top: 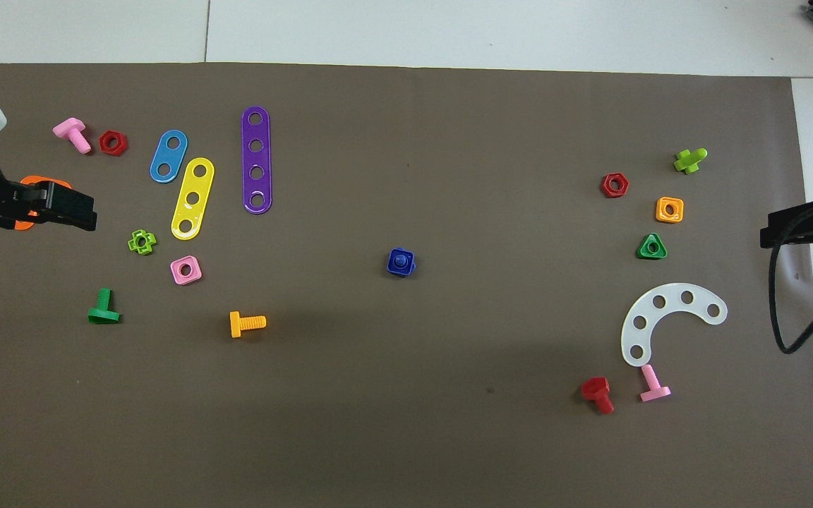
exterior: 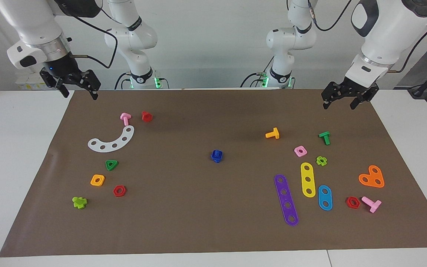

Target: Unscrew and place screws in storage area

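Screws (exterior: pixel 217 156) sit scattered across the mat (exterior: pixel 213 230); left tool (exterior: pixel 339 101) and right tool (exterior: pixel 77 91) open.

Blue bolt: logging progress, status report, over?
Left pincer open, empty, over mat edge. Right pincer open, waiting. Blue bolt mid-mat, untouched, still in its nut. Nothing around it.

You had the small dark-blue plastic bolt (exterior: pixel 217 156) (top: pixel 401 262) mid-mat, well apart from both clusters: the white arched strip (exterior: pixel 112 141) (top: pixel 667 319) toward the right arm's end, the long purple strip (exterior: pixel 286 199) (top: pixel 256 159) toward the left arm's.
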### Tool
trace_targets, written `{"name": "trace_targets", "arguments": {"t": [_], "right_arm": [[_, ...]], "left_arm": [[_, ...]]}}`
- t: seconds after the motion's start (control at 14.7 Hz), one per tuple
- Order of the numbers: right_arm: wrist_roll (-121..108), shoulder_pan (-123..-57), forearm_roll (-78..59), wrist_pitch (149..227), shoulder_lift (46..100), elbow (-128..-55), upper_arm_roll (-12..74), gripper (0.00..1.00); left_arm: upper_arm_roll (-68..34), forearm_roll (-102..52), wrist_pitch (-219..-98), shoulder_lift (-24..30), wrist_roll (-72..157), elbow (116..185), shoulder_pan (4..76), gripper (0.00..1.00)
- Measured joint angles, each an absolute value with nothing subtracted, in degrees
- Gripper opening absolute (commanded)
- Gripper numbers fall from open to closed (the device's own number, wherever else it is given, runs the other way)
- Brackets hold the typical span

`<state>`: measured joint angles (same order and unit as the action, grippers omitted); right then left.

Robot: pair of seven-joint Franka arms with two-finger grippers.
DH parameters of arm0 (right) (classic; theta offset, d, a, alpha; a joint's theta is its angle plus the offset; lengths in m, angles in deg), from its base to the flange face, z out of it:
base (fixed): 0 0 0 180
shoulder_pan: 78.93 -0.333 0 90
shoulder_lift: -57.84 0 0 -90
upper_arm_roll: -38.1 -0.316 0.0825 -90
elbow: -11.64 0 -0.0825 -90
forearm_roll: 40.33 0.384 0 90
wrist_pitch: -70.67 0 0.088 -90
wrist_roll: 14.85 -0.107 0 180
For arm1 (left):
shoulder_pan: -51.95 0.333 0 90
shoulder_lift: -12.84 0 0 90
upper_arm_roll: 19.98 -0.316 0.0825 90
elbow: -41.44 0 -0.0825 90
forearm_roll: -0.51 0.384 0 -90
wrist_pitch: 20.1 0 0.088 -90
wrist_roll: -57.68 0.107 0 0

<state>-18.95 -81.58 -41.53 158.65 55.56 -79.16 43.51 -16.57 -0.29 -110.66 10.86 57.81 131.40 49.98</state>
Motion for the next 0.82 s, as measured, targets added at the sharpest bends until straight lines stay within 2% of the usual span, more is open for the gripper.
{"name": "trace_targets", "arguments": {"t": [0.34, 0.48, 0.68, 0.82], "right_arm": [[-18.95, -81.58, -41.53, 158.65, 55.56, -79.16, 43.51, 1.00], [-18.95, -81.58, -41.53, 158.65, 55.56, -79.16, 43.51, 1.00], [-18.95, -81.58, -41.53, 158.65, 55.56, -79.16, 43.51, 1.00], [-18.95, -81.58, -41.53, 158.65, 55.56, -79.16, 43.51, 1.00]], "left_arm": [[-15.52, -0.30, -121.44, 15.81, 50.23, 144.45, 43.60, 1.00], [-15.31, -0.30, -123.29, 16.42, 45.07, 146.57, 39.31, 0.95], [-15.13, -0.30, -127.30, 14.90, 37.92, 147.65, 32.50, 0.93], [-15.11, -0.30, -131.39, 11.69, 31.80, 147.32, 28.28, 0.89]]}}
